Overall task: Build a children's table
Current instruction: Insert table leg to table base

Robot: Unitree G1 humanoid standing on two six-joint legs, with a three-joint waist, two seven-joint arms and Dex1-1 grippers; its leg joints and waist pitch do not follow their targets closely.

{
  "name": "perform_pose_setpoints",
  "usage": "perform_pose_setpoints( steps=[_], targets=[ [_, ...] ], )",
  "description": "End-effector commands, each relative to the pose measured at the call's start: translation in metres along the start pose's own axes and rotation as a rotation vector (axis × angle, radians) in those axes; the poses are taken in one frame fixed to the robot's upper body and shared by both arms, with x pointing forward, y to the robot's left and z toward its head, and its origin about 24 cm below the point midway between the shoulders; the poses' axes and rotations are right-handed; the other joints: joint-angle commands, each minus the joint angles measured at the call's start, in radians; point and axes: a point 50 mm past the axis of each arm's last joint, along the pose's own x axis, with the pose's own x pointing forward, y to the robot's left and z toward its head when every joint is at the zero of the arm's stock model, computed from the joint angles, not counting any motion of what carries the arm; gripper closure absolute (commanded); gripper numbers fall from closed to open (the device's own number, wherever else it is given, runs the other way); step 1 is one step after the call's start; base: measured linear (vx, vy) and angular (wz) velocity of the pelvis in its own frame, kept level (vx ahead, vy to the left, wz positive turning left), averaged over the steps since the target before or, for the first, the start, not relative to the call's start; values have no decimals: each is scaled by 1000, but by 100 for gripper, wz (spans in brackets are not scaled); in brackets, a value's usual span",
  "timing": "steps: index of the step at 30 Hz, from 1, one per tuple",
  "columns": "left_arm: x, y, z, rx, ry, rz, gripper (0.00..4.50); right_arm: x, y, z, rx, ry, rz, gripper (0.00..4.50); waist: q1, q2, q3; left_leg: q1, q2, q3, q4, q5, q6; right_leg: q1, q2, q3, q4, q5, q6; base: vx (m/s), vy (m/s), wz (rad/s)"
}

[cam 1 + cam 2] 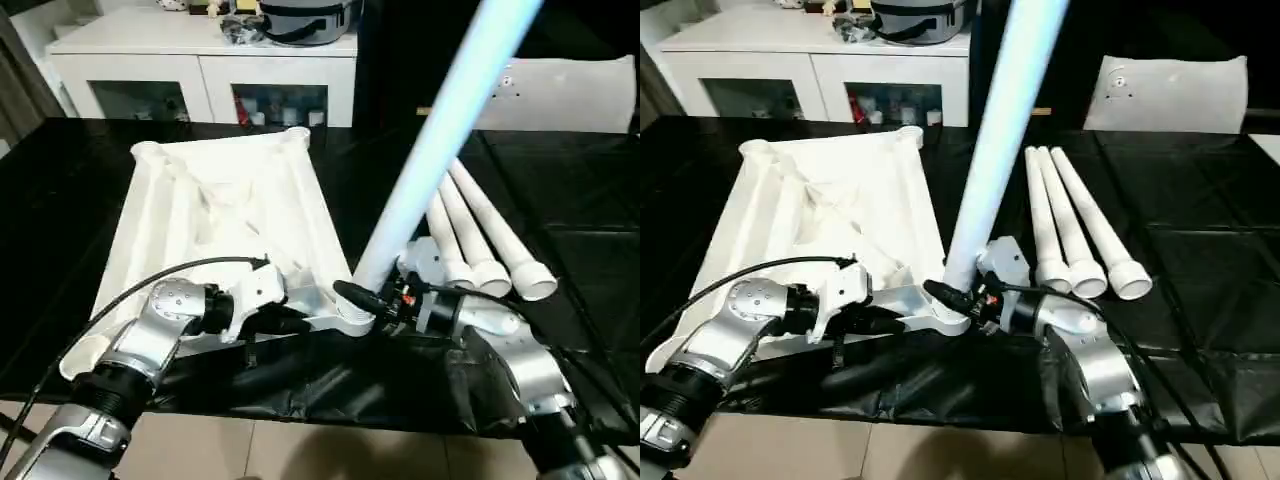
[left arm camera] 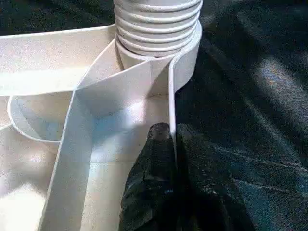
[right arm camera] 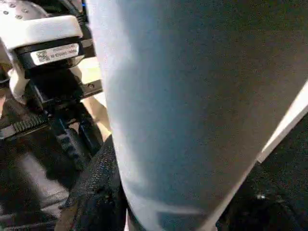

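The white table top [image 1: 220,200] lies upside down on the black table, ribs up. A long white leg [image 1: 440,140] stands tilted in its near right corner socket [image 1: 352,318]; the ribbed end [image 2: 156,21] sits in the socket. My right gripper [image 1: 365,298] is shut on this leg just above the socket, and a black finger [image 3: 96,192] presses against it. My left gripper [image 2: 172,139] is shut on the thin near rim [image 2: 171,96] of the top, just left of that socket. Three more legs [image 1: 480,240] lie side by side to the right.
A white cabinet [image 1: 200,70] with glass doors stands behind the table, with clutter on top. A white padded object [image 1: 570,95] sits at the back right. The table's near edge runs just below my forearms, with tiled floor [image 1: 300,450] beneath.
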Motion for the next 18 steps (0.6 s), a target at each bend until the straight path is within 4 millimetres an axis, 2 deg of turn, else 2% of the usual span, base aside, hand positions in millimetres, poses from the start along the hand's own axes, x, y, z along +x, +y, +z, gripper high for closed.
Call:
perform_pose_setpoints(
  steps=[1,5,6,8,9,12,14,18],
  targets=[
    [-8,11,11,76,25,25,450,0,23,-44,119,206,132,259,-2,-3,-33,4,54,-25,-84,-354,28,21,-96,54,-114,-564,-98,0,0,0],
    [-8,11,12,105,40,-13,450,1,26,-46,129,215,178,259,0,-6,-34,0,58,-25,-88,-341,32,24,-95,56,-108,-512,-115,0,0,0],
    [-8,9,14,135,53,-59,450,3,30,-48,142,219,222,259,0,-5,-25,-1,58,-24,-91,-345,33,20,-95,58,-111,-506,-118,0,0,0],
    [-7,8,16,160,66,-97,450,3,34,-49,150,227,270,259,1,-6,-29,1,59,-24,-92,-342,33,23,-95,59,-108,-489,-124,0,0,0],
    [-7,7,17,170,71,-111,450,4,36,-49,152,230,292,259,1,-10,-21,-3,60,-24,-96,-332,35,23,-95,61,-107,-466,-130,0,0,0],
    [-6,8,19,187,84,-129,450,5,41,-50,150,241,340,259,2,-10,-22,0,61,-21,-97,-318,38,26,-93,62,-103,-408,-152,0,0,0],
    [-5,9,20,208,102,-152,450,9,50,-49,159,250,415,259,2,-12,-21,-2,61,-21,-99,-299,42,30,-92,62,-99,-365,-162,0,0,0],
    [-6,10,20,214,112,-163,450,12,54,-49,163,254,449,260,4,-13,-23,-2,63,-17,-100,-251,55,37,-94,60,-93,-279,-188,0,0,0]
  ],
)
